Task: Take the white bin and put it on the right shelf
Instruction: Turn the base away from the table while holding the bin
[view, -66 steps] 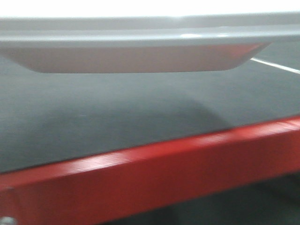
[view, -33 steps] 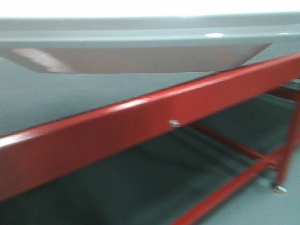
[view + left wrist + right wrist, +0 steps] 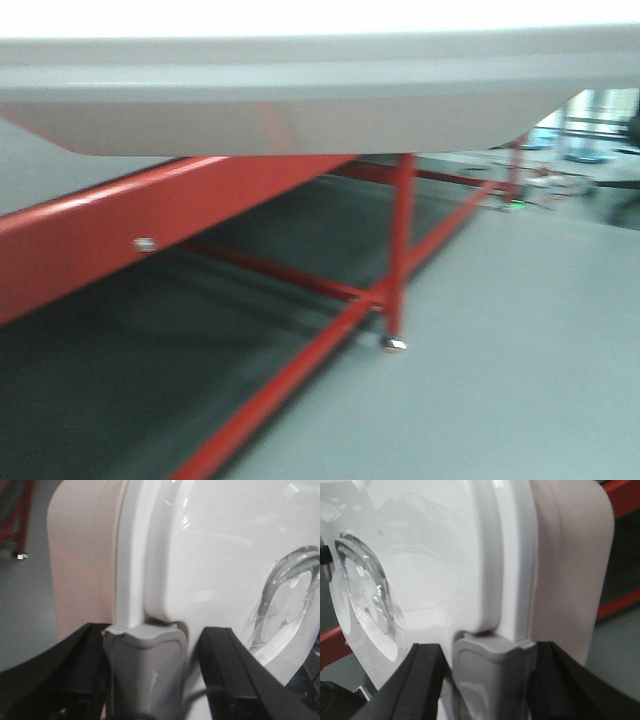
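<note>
Carrying-phase frame: white bin [image 3: 300,110] is up off the floor [image 3: 500,350], held between the two arms, its pale underside and rim filling the top of the front view. It hangs above and just in front of the red frame [image 3: 120,220]. The right shelf is not identifiable in any view; only blurred blue shapes show far right.

Handling, as a judgement: big rigid tub, thin glossy plastic, so light for its bulk but slippery and a bit flexy at the walls. Too wide for one arm. Best hold is at the two ends, where it is taken now. Side walls are smooth and rounded, with nothing else to grip.

Contents: lid [image 3: 225,555] is on and seated, and the pinkish wall is only faintly see-through. Nothing shows inside, so I cannot tell if it is loaded or empty. Level carry is advised either way. The recessed handle [image 3: 285,590] on the lid is unused.

Left gripper [image 3: 156,645]: jaws part-way open, black fingers [image 3: 75,680] either side of the grey clasp [image 3: 145,670] at the bin's end. The clasp fills the gap and looks clamped.

Right gripper [image 3: 487,652]: same at the other end, fingers [image 3: 425,680] bracketing its grey clasp [image 3: 492,675] with a snug hold.

Risk: the clasps are small hinged parts and could flip or slip if the arms drift apart or tilt unevenly.

Small stuff: frame foot [image 3: 392,343] on the floor, bolt head [image 3: 145,243] on the red rail.
</note>
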`<control>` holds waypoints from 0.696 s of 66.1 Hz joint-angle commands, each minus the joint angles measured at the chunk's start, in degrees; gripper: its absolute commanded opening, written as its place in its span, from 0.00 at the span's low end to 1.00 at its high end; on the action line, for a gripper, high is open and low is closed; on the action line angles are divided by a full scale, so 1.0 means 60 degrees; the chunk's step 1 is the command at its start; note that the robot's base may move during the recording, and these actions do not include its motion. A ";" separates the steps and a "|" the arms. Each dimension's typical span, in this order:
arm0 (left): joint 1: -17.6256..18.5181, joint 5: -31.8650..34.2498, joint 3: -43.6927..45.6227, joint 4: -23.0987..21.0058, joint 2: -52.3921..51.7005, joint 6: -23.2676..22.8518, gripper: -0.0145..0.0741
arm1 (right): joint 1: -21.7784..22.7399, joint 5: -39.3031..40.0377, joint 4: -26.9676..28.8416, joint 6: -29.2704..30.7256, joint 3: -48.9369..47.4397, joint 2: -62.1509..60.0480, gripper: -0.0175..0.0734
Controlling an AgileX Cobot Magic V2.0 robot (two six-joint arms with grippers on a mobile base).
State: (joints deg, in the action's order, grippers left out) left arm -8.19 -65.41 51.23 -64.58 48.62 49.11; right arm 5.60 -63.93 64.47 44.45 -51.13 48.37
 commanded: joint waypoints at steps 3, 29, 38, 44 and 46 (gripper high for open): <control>0.0187 -0.1633 0.0334 -0.1703 -0.0105 0.0105 0.41 | -0.0137 -0.1193 0.2089 0.0118 -0.0276 -0.0165 0.55; 0.0187 -0.1633 0.0334 -0.1703 -0.0105 0.0105 0.41 | -0.0137 -0.1193 0.2089 0.0118 -0.0276 -0.0165 0.55; 0.0187 -0.1633 0.0334 -0.1703 -0.0105 0.0105 0.41 | -0.0137 -0.1193 0.2089 0.0118 -0.0276 -0.0165 0.55; 0.0187 -0.1633 0.0334 -0.1703 -0.0105 0.0105 0.41 | -0.0137 -0.1193 0.2089 0.0118 -0.0276 -0.0165 0.55; 0.0187 -0.1633 0.0334 -0.1703 -0.0105 0.0105 0.41 | -0.0137 -0.1193 0.2089 0.0118 -0.0276 -0.0165 0.55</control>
State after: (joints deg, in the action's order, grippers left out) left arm -8.19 -65.41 51.23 -64.69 48.62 49.11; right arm 5.60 -63.93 64.47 44.45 -51.13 48.37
